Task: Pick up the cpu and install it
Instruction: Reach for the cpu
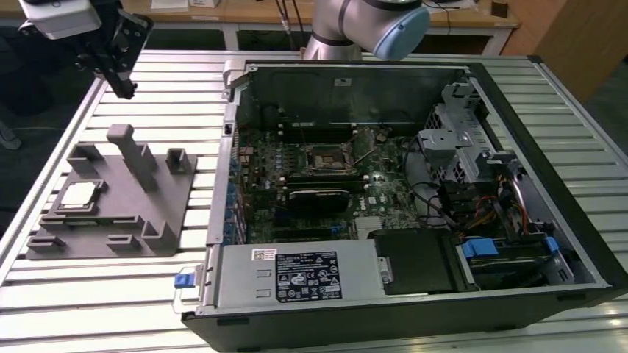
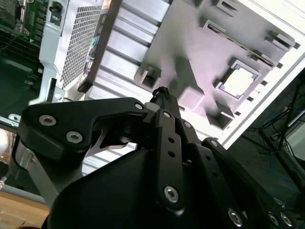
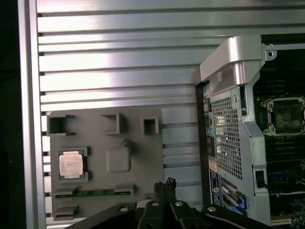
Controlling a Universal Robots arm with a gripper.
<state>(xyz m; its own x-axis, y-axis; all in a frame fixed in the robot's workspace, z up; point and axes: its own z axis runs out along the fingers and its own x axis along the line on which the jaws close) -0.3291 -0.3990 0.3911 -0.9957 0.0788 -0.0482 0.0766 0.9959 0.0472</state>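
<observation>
The cpu (image 1: 79,195) is a small silver square chip lying flat in a recess of the grey plastic block (image 1: 128,220), on the exterior view's left. Both wrist views show the cpu (image 3: 71,164) (image 2: 238,82) in its recess from above. My gripper (image 1: 125,90) hangs high over the table behind the block, well apart from the chip. Its black fingers taper to one point, shut on nothing, as the gripper (image 3: 164,183) (image 2: 160,91) shows in both wrist views. In the open computer case (image 1: 549,147), the motherboard's bare square socket (image 1: 324,158) (image 3: 286,114) is exposed.
The grey block has upright posts (image 1: 123,143) and slots around the chip. The case's raised metal wall (image 1: 228,147) stands between block and motherboard. A black module (image 1: 319,198) sits below the socket, with cables and a drive cage (image 1: 457,140) on the exterior view's right. The slatted table (image 1: 98,301) extends around.
</observation>
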